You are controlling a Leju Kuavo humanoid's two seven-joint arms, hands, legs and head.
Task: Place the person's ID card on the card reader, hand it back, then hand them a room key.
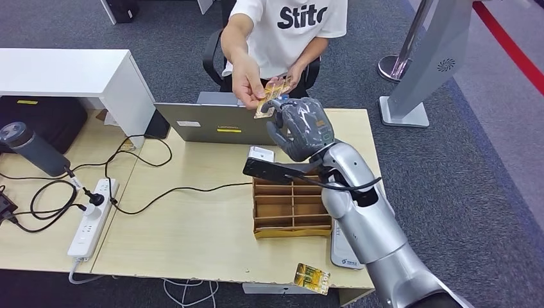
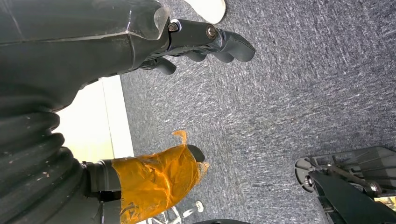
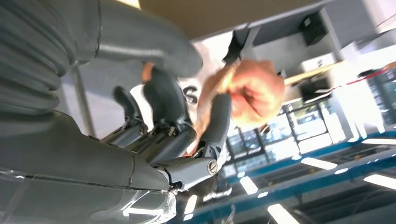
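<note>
above the far edge of the desk [image 1: 192,244], just past the laptop [image 1: 215,122], our right hand [image 1: 301,128] is raised with its fingers [image 3: 215,126] curled toward the gold card [image 1: 269,99]. the person's hand [image 1: 247,80] pinches that same card from the other side, so the card sits between our fingers and theirs, in the air and off the table. from the head view our fingers appear to touch the card's lower edge, but we cannot tell whether they are clamped on it; the right wrist view is blurred where the person's fist meets our fingertips. on our right wrist a dark flat camera sits above the cardboard divider box [image 1: 292,208]. another gold card [image 1: 312,278] rests at the desk's near edge. our left hand [image 2: 205,44] hangs over grey carpet [image 2: 289,93], fingers bent inward, holding nothing.
</note>
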